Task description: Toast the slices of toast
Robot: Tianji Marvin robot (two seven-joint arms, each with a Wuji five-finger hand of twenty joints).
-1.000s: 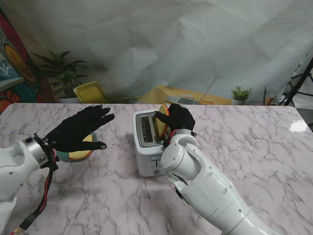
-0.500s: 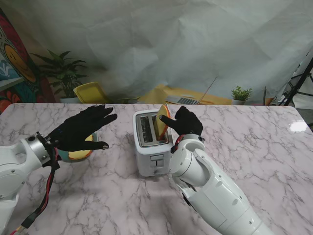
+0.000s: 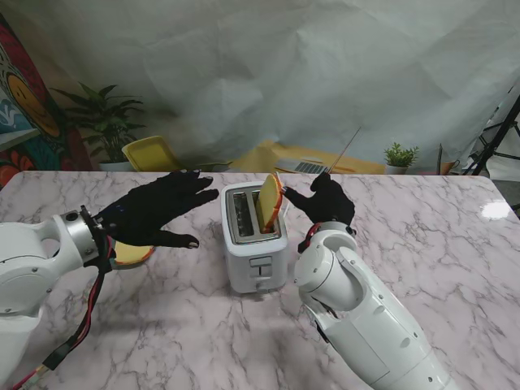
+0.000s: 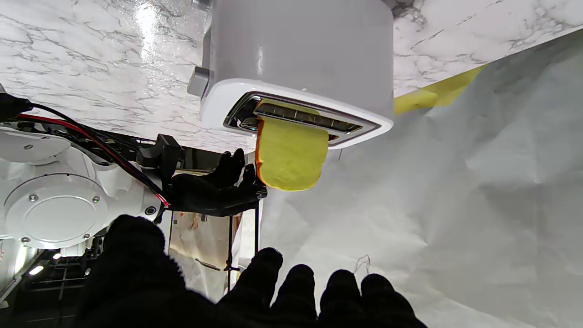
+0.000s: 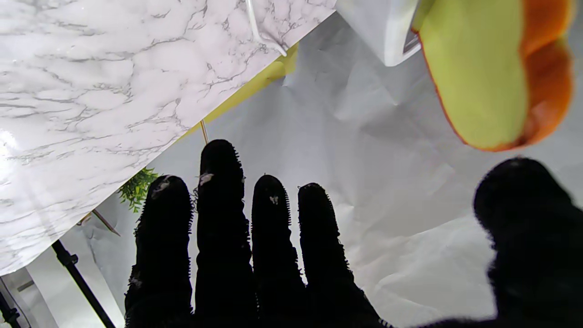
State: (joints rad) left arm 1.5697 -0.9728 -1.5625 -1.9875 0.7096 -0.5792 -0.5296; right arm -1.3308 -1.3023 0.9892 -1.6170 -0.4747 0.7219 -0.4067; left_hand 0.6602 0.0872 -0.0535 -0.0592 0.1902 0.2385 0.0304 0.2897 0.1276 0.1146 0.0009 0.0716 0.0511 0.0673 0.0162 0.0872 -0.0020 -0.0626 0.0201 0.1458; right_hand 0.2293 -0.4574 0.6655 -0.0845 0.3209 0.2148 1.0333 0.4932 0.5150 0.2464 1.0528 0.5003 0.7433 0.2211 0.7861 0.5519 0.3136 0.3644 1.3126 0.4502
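A white toaster stands mid-table. A yellow toast slice with an orange crust stands tilted in its right slot, sticking well out; it also shows in the left wrist view as the toast slice in the toaster and in the right wrist view as the toast slice. My right hand is open just right of the slice, apart from it. My left hand hovers open left of the toaster, over a bowl holding another yellow slice, mostly hidden.
A yellow container, a potted plant and a small plant sit beyond the far table edge. A tripod leg stands at far right. Marble table extends to the right.
My right hand has let go of the toast slice and drawn away to the right, leaving it leaning in the right slot. My left hand has moved right toward the toaster.
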